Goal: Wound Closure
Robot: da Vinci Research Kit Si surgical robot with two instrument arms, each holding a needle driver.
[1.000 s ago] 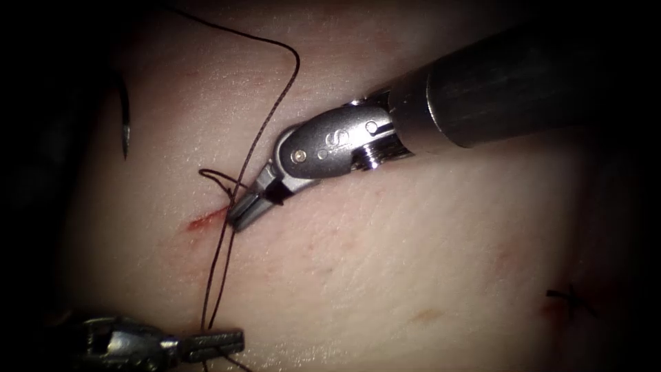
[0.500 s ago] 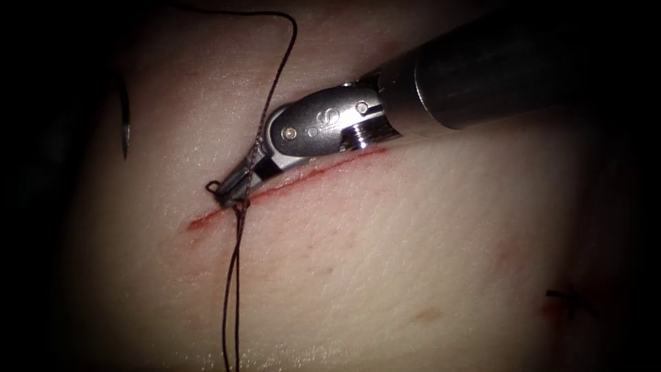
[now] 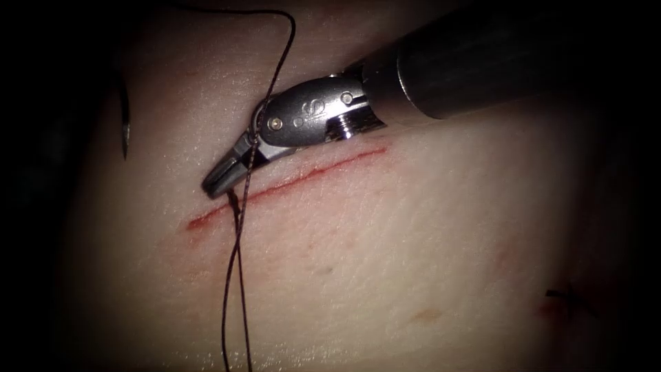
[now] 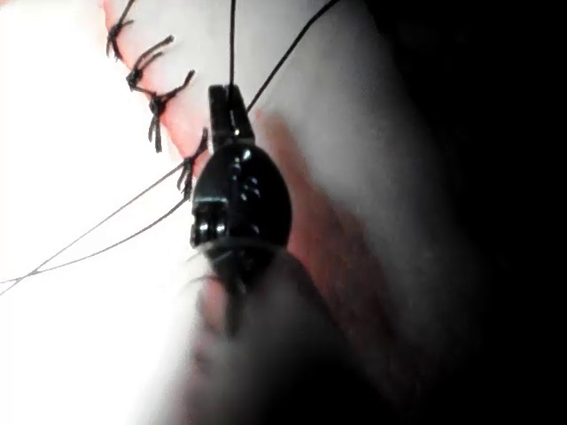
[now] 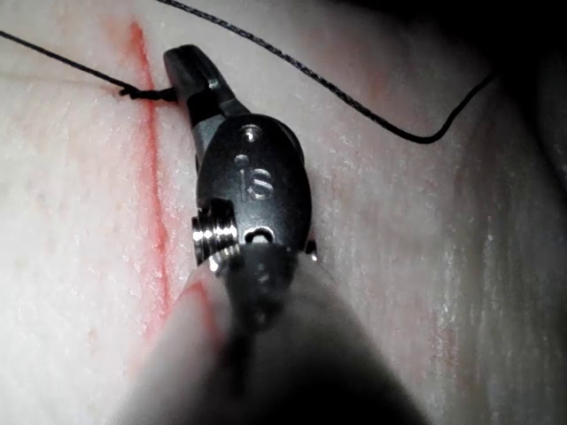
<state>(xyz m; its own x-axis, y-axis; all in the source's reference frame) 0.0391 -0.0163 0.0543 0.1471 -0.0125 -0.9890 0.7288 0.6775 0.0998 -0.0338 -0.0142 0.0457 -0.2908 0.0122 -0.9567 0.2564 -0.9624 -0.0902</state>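
Knot (image 3: 233, 200) now sits small and tight on the cut (image 3: 310, 176), near its left end. 1 s ago it was a loose open loop there, so my read is that this throw has been cinched down. Two strands of thread (image 3: 231, 296) run from it to the lower edge, crossing below the knot and spreading a little wider apart than before. A third strand climbs over the right tool (image 3: 219, 182) and arcs away upward. The right tool has slid up and left since 1 s ago, uncovering most of the cut's red line, and its tip is now just above-left of the knot. Its jaws are together. In the right wrist view a short tail runs from the knot to them, so they look clamped on that thread end. In the left wrist view the left tool (image 4: 223, 102) has its jaws together on the thread, with strands leading off from the tip; 1 s ago it held both strands at the endoscope's lower edge. Needle (image 3: 125, 131) lies free on the tissue (image 3: 385, 262) well left of the cut, held by neither tool and unmoved across the frames.
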